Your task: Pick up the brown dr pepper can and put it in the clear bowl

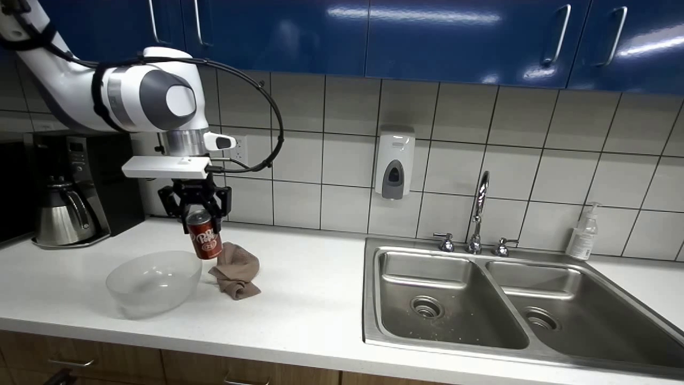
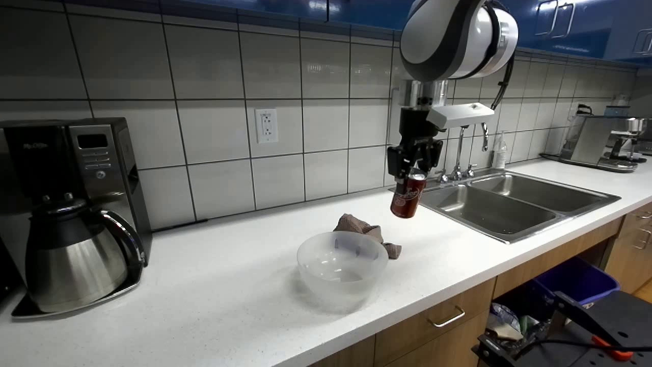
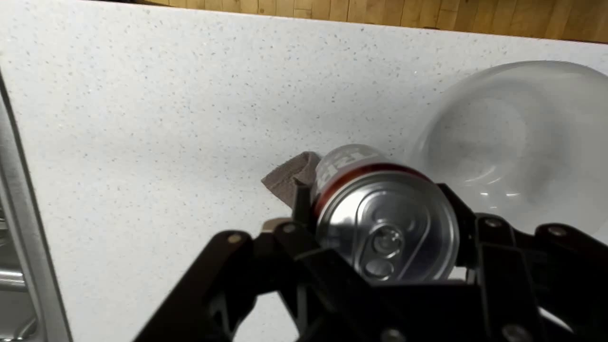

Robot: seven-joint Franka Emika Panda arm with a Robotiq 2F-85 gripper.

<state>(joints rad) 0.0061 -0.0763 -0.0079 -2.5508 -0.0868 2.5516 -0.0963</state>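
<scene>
My claw (image 1: 202, 226) is closed around the can (image 2: 408, 200), which hangs tilted in the air, beside the bowl (image 2: 336, 295), not yet over it. If I swing across too low, the can could strike the bowl and shove it.

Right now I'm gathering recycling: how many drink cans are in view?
1: the Dr Pepper can, held tilted in the hand above the counter, outside the clear bowl. Others could be hidden in the blue bin below the counter.
</scene>
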